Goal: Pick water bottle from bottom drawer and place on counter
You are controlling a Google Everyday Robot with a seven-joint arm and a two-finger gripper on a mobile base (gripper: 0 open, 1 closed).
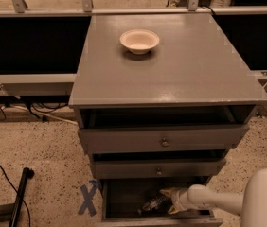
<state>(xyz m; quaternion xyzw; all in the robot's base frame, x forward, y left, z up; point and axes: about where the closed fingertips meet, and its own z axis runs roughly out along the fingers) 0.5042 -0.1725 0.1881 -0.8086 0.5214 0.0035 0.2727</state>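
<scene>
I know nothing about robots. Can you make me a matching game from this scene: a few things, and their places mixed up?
Things:
1 bowl
2 water bottle
3 gripper
4 blue X mark

Places:
A on the floor, left of the bottom drawer
B lying in the bottom drawer
C on the counter
D reaching into the bottom drawer from the right

Pairs: 1-C, 2-B, 3-D, 4-A
</scene>
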